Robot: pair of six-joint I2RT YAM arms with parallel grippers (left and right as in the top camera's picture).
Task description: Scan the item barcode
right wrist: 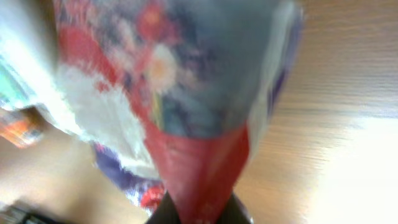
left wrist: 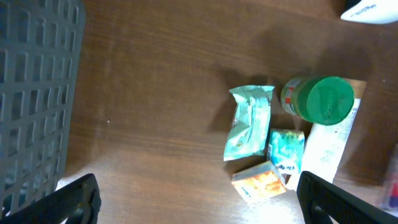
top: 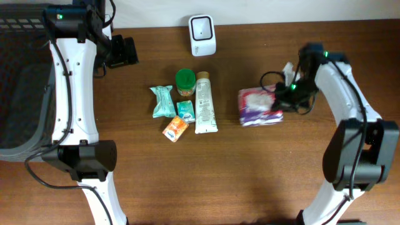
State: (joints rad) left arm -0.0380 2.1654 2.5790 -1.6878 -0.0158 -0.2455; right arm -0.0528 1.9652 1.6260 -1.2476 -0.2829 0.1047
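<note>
Evidently the right gripper (top: 283, 88) pinches the tissue pack (top: 259, 106) by its edge; left gripper (top: 128, 51) spread, idle

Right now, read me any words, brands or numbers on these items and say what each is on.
No text is legible.
Printing on the white tube: too small.
Printing on the teal packet, teal box and orange box: blurred.
Wrapper of the tissue pack: blurred, nothing readable.
</note>
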